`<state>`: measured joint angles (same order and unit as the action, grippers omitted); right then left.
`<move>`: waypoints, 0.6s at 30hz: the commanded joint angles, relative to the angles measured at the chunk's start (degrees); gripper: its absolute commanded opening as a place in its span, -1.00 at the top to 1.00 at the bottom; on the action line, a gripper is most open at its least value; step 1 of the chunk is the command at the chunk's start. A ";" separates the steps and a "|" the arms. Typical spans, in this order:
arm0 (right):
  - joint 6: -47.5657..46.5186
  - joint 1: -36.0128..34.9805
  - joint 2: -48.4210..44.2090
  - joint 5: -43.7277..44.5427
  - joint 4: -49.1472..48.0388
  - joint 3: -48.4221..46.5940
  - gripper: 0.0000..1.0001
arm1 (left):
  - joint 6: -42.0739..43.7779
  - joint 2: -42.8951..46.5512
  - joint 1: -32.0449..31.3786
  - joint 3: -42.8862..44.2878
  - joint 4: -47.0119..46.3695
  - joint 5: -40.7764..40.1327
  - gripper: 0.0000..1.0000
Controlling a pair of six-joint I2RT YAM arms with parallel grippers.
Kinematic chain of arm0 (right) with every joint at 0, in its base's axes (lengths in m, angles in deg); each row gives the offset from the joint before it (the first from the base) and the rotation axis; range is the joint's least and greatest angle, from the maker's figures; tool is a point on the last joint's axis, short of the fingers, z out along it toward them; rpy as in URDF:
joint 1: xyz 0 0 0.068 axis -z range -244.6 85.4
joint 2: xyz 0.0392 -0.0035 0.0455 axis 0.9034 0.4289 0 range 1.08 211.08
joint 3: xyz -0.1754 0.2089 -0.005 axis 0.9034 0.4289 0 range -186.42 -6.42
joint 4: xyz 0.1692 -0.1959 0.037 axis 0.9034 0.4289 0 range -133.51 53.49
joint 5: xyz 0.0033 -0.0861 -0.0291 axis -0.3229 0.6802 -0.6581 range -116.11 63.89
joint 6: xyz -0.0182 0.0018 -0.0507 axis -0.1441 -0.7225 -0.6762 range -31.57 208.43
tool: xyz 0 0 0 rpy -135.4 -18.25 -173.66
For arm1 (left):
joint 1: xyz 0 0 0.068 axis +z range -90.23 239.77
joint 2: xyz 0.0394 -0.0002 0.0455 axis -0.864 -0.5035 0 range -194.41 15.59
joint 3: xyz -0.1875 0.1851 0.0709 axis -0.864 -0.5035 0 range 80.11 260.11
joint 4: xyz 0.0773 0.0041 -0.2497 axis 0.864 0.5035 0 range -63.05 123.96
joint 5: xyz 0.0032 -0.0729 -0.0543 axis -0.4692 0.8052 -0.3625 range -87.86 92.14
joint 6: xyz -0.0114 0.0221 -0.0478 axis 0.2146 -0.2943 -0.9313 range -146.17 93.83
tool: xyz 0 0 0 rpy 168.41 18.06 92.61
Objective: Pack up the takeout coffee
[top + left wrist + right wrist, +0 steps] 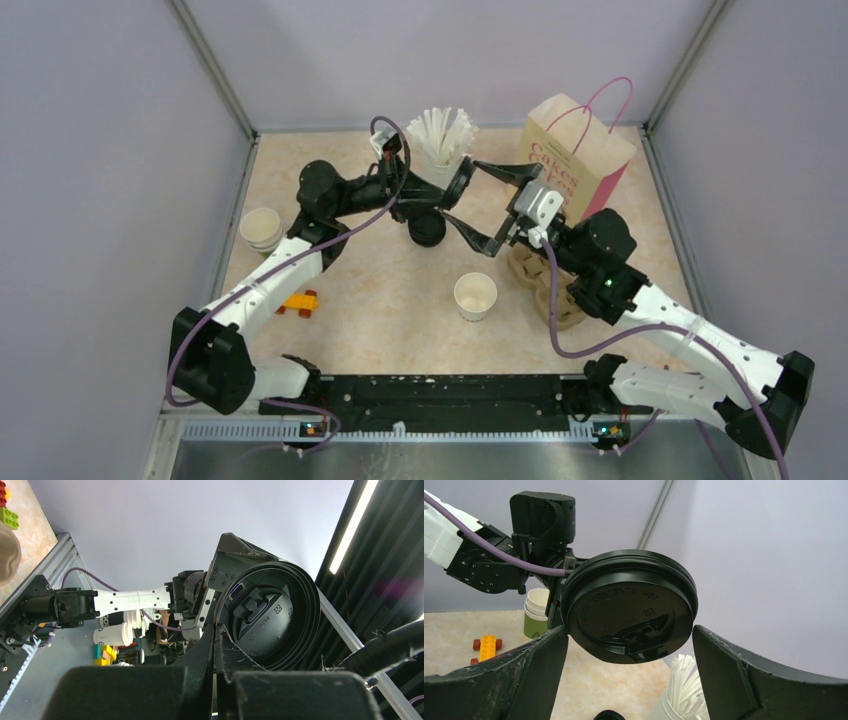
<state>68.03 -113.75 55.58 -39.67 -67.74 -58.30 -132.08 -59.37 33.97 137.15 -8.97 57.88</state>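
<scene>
My left gripper (443,194) is shut on the rim of a round black plastic lid (462,184), holding it on edge above the table's middle. In the left wrist view the lid (270,615) shows its underside beyond the closed fingers (212,650). My right gripper (463,189) is open, one finger on each side of that lid (629,605), neither clearly touching it. The takeout coffee's small white paper cup (475,296) stands lidless nearer the arms, apart from both grippers.
A stack of black lids (427,228) sits below the grippers. The white cup of straws (445,140) and a paper bag with pink handles (578,160) stand at the back. A cardboard cup carrier (540,285) lies right, stacked cream-and-green cups (262,228) and a toy brick (298,303) left.
</scene>
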 commanded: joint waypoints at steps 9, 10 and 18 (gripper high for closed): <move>0.88 -0.44 0.41 0.37 -4.14 -2.59 -0.82 | 1.34 2.76 -0.27 -0.87 -0.46 -1.26 1.00; 1.08 -0.43 0.23 0.64 -4.47 -2.33 -0.84 | 1.32 2.76 -0.26 -0.81 -0.46 -1.26 1.00; 1.33 -0.43 -1.38 1.56 -4.33 -1.02 -0.86 | 1.12 2.92 -0.30 -1.11 -0.64 -1.05 1.00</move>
<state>68.72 -113.75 55.82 -39.21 -68.44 -58.30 -131.47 -58.43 33.97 136.75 -8.03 56.68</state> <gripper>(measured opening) 0.928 0.005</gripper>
